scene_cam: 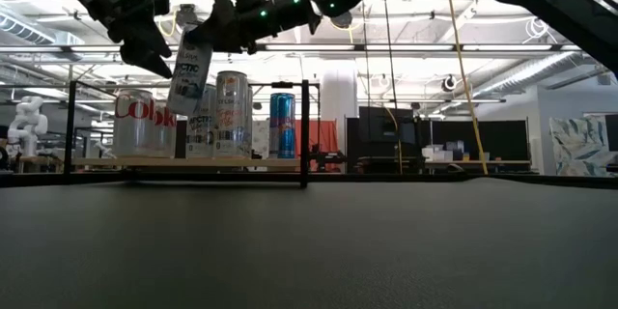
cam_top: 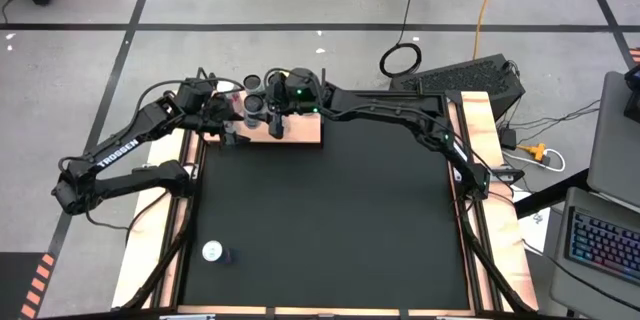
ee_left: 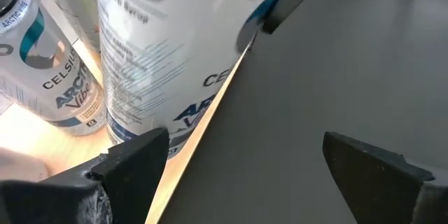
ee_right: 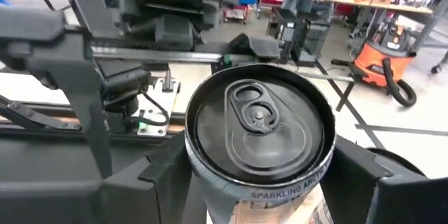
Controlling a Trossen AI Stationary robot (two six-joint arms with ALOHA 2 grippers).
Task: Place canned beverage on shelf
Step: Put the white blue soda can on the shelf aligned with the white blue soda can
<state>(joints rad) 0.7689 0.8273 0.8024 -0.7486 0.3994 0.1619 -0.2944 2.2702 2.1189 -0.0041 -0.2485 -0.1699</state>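
Jaws of the right gripper [ee_right: 259, 175] are seen clamped on either side of a white can [scene_cam: 190, 75], which is held tilted in mid-air above the shelf [cam_top: 300, 132] at the mat's far edge. Its base hangs clear of the wooden board in the low view, close in front of the cans already standing there: a Coke can [scene_cam: 143, 122], a silver can [scene_cam: 232, 114] and a blue can [scene_cam: 282, 126] behind. Jaws of the left gripper [scene_cam: 145, 43] are spread wide and hold nothing; it is poised just beside the white can, on the side away from the right arm.

Trouble could be expected from the tilt. If the can is released as it hangs, an edge would meet the board first and it could topple into its neighbours or roll off onto the mat [cam_top: 330, 220]. Room on the shelf looks tight, so the Coke can might be knocked during the descent. Contact with the left gripper or the black corner rods [scene_cam: 304, 133] could also jar the grip.
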